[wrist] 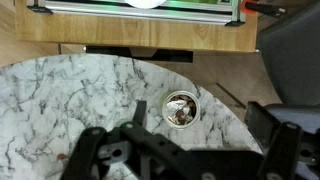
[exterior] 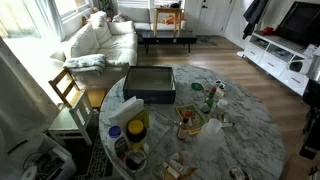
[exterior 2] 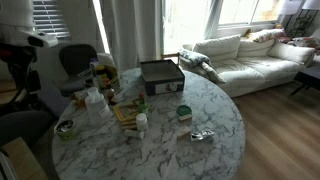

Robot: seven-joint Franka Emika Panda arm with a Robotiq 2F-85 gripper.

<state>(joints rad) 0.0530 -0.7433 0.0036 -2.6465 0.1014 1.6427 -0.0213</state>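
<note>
The gripper [wrist: 183,142] fills the lower edge of the wrist view. It is a dark, matte, angular linkage with one finger [wrist: 97,148] at lower left and the other at lower right. The fingers stand wide apart, hold nothing and touch nothing.

Just above them, right of centre, a small round dish [wrist: 180,108] sits on the table [wrist: 60,90]. Its rim is pale and its inside is mottled and glinting. It lies near the table's curved edge. The tabletop is smooth white marble with grey veins, and a warm-toned wooden desk [wrist: 60,25] fills the upper frame.

Only the exterior views show the whole round tabletop. A dark, flat rectangular box [exterior: 150,84] lies toward its far side, with a clutter of bottles and jars [exterior: 133,128] at the lower left. A soft white sofa [exterior: 100,40] stands in the upper left. What looks like the same dish [exterior 2: 65,127] shows in an exterior view at the tabletop's left edge. I can just make out a finger at the right edge of the first exterior view, but I cannot make out the fingers in the other.
</note>
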